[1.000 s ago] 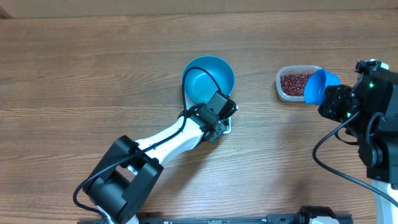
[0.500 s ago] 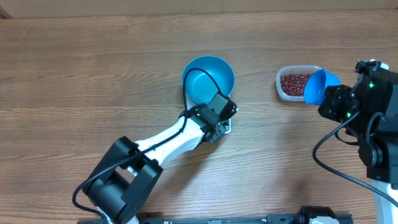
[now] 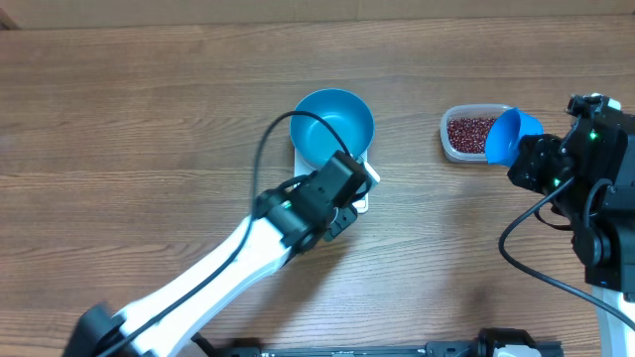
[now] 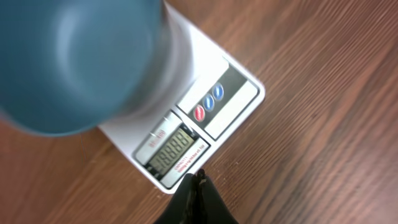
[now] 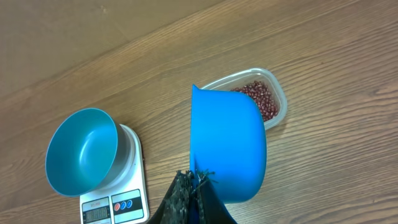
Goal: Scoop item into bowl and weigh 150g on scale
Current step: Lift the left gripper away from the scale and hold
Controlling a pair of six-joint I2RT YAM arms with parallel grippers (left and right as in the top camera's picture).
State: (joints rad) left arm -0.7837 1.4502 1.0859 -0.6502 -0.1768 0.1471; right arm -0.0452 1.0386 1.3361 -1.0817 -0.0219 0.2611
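Overhead view: the left arm [image 3: 248,248] is white and black and comes up from the bottom left corner of the wood surface [image 3: 119,109] toward the middle. The left fingers [image 4: 198,193] are closed tight w/ nothing in them. In the left wrist view their black tip is right at the front edge of the scale [image 4: 230,106], just below its little screen. The numbers on the screen are too blurry to read. Next to the screen there are 3 small round buttons, 1 red and 2 blue. The bowl [image 3: 332,129] is round, deep and bright blue, and it sits on top of the scale [image 3: 371,177] in the middle of the surface. It covers most of the white top, so only the front strip and a corner peek out. The same bowl [image 4: 68,56] fills the top left of the left wrist view. More to the right, well apart from the bowl, is a clear tub [image 3: 448,134] w/ the beans [image 3: 471,131] inside, small and dark red-brown. All the beans seen are in that tub. A small blue scoop [image 3: 506,139] hangs tipped over the tub's right end. The right fingers [image 5: 193,199] are closed on the scoop's handle, and the right wrist view shows the scoop [image 5: 227,149] from the back, w/ the tub [image 5: 280,99] and beans [image 5: 258,96] behind it and the bowl [image 5: 81,152] on the scale [image 5: 127,199] off to the left.
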